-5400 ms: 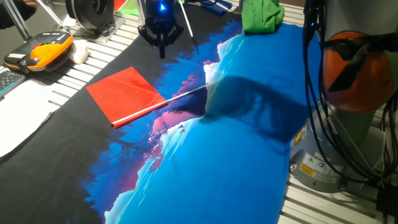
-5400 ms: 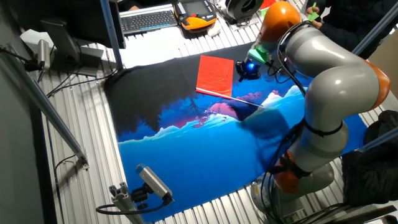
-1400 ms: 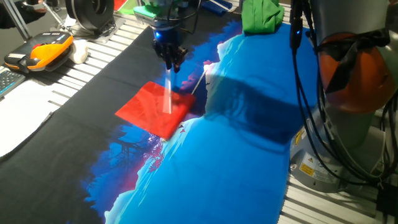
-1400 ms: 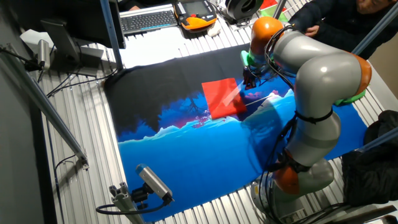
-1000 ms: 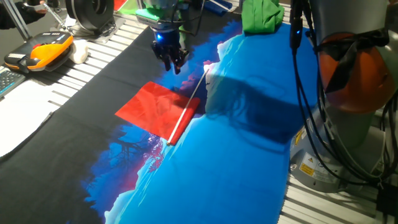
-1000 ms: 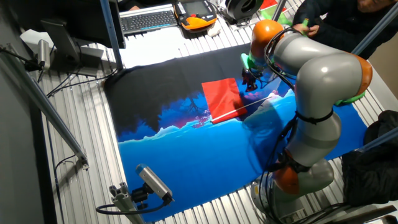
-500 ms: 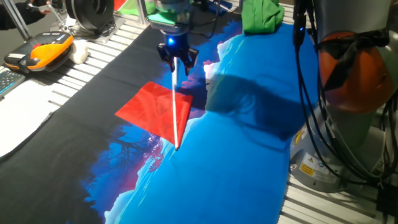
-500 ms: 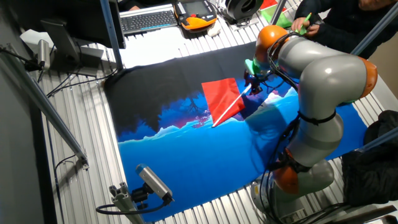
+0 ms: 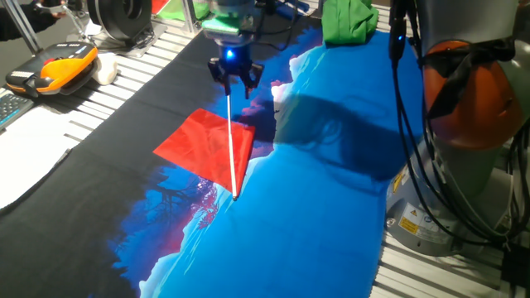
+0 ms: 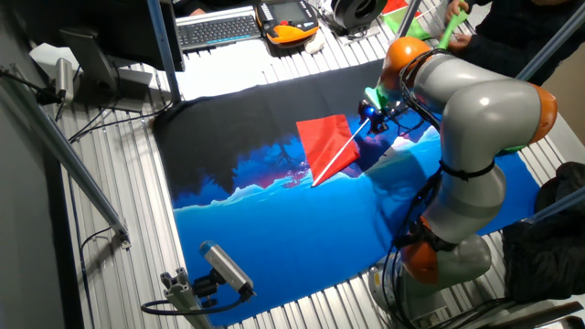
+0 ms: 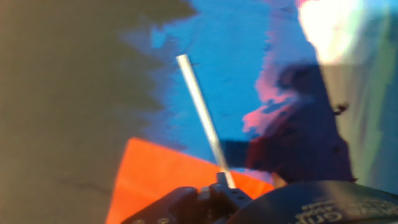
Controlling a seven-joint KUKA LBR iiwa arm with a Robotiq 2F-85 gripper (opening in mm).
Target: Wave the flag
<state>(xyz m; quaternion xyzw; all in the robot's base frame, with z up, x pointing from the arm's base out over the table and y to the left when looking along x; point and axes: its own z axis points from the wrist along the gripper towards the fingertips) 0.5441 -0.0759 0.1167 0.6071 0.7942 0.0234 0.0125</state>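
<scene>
Above the printed cloth (image 9: 315, 207), the pincer (image 9: 233, 76) points down, closing on the flag's stick.

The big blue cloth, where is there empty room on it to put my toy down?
The printed cloth lies bare across its wide blue part, between the flag and the robot's base. Its black strip beside the white paper is free too. It is crowded near the end effector, which is closing on the flag's stick, and by the green bundle.

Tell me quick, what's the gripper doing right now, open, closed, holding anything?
Gripper: half open, closing on the white stick of the flag near one end above the printed cloth, not holding it yet.
</scene>
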